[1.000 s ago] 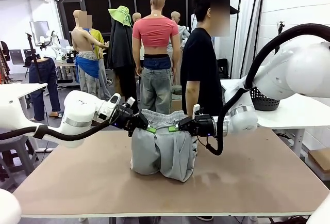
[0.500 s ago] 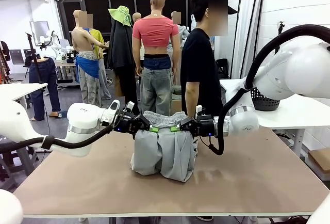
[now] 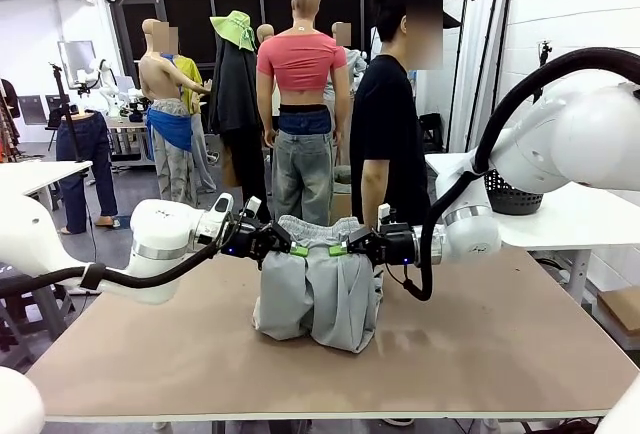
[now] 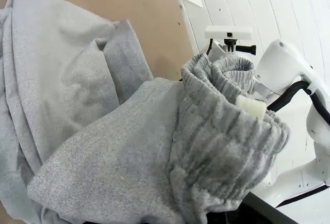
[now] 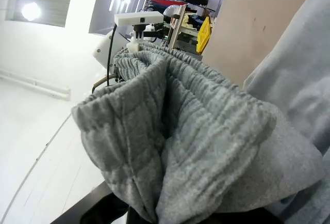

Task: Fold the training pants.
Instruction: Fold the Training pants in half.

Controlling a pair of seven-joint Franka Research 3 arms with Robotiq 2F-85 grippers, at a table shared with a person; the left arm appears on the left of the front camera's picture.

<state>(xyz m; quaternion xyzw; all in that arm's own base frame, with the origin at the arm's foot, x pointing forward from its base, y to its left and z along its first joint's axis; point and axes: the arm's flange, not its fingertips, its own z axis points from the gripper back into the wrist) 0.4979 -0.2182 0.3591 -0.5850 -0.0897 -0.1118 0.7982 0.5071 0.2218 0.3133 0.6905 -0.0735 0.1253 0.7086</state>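
Brown table (image 3: 500, 344), mid-fold: left gripper (image 3: 292, 250) and right gripper (image 3: 338, 249) each clamped on the waistband, training pants (image 3: 315, 294) hanging bunched (legs touching tabletop). Flattening remains.

Brown table (image 3: 500, 344), person in black shirt (image 3: 390, 139) at its far side, black mesh basket (image 3: 510, 194) on white side table (image 3: 580, 219)

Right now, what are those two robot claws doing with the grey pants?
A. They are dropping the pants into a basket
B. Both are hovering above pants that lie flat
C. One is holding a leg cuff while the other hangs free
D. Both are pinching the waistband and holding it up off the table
D: the left gripper and right gripper each clamp the gathered waistband of the training pants, raised, with the legs bunched on the table.
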